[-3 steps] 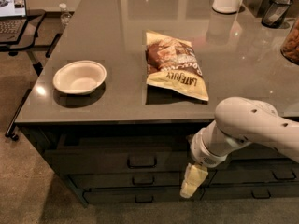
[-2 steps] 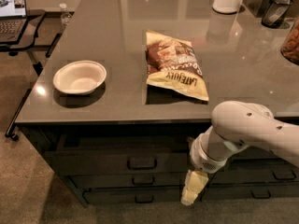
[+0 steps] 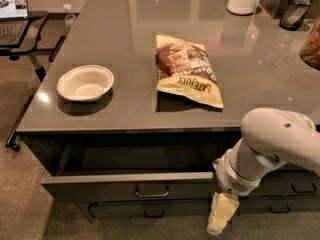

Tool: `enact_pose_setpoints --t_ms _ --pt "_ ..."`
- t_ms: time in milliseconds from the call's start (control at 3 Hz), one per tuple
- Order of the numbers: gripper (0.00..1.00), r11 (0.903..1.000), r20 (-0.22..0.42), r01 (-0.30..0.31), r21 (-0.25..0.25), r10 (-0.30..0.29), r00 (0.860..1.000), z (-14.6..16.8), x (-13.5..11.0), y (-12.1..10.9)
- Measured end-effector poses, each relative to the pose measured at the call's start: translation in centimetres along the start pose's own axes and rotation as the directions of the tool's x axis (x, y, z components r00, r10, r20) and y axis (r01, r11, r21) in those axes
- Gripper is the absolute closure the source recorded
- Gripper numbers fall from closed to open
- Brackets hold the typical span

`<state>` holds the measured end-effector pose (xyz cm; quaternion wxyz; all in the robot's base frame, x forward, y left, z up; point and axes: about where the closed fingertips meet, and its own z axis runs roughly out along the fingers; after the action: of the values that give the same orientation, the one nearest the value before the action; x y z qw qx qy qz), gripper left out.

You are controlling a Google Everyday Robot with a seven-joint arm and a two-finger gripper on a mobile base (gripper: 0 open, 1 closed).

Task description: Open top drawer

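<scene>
Top drawer (image 3: pixel 100 185) partly out, long axis left-right — its handle (image 3: pixel 151 190) lies left of my gripper (image 3: pixel 222 219); jaws' opening I can't tell.

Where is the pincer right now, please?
The pincer hangs low and right of centre, beside the right end of the pulled-out top drawer, below the chip bag.
</scene>
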<state>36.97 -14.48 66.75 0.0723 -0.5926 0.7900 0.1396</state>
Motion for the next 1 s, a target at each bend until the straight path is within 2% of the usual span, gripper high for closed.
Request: enact_pose_setpoints --t_ms 667,1000 --pt "0.0 0.9996 0.013 0.017 0.022 -0.017 1.0 -0.5 -0.2 -0.3" --pt "0.0 0.9947 0.026 0.048 0.091 -0.051 0.998 -3.9 -1.7 -0.9"
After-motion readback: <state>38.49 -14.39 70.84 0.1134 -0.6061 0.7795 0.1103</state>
